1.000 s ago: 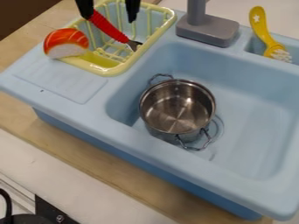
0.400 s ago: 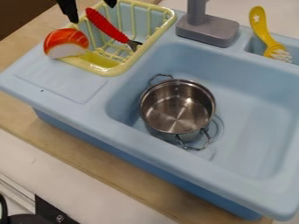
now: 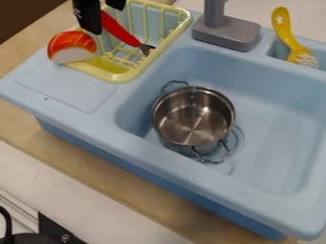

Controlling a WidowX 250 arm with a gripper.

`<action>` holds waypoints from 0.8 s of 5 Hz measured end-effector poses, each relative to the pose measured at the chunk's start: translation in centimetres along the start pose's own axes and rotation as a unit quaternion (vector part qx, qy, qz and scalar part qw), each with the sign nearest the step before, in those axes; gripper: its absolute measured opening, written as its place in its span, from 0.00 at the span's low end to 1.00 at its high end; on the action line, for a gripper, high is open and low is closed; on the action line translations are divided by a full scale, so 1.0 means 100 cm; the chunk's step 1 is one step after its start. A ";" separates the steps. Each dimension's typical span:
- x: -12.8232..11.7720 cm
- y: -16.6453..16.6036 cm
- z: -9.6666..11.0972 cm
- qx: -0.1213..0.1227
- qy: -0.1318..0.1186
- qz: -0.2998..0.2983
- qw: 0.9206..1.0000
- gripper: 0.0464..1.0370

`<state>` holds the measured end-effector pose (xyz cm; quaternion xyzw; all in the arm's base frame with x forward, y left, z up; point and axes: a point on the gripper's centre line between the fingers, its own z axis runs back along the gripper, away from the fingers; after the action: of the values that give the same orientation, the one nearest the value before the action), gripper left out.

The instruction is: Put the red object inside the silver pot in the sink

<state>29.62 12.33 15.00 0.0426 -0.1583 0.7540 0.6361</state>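
The red-handled utensil (image 3: pixel 119 29), which I take to be the red object, leans in the yellow dish rack (image 3: pixel 118 78), its metal tip low inside. What has changed is the end effector (image 3: pixel 106 20): it has shifted lower and now covers the handle's top end, which was in plain sight a moment ago. The handle itself hasn't budged, so this looks like the grasp being set up or made; from here I can't tell whether the end effector is open or closed on it. A red-and-white piece (image 3: pixel 71 46) sits close by at the rack's corner. Farther over, the silver pot (image 3: pixel 197 102) stands upright in the sink (image 3: pixel 274 124), empty and waiting. Lifting clear of the rack's bars comes next, and the tip could snag.
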 end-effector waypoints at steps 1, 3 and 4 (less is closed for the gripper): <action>0.000 -0.011 -0.007 0.013 0.000 -0.017 1.000 0.95; 0.002 -0.024 -0.020 0.028 0.022 -0.022 0.999 0.95; 0.005 -0.028 -0.033 0.033 0.038 -0.026 0.998 0.95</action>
<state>32.71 14.20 12.57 0.0387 -0.1082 0.7428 0.6596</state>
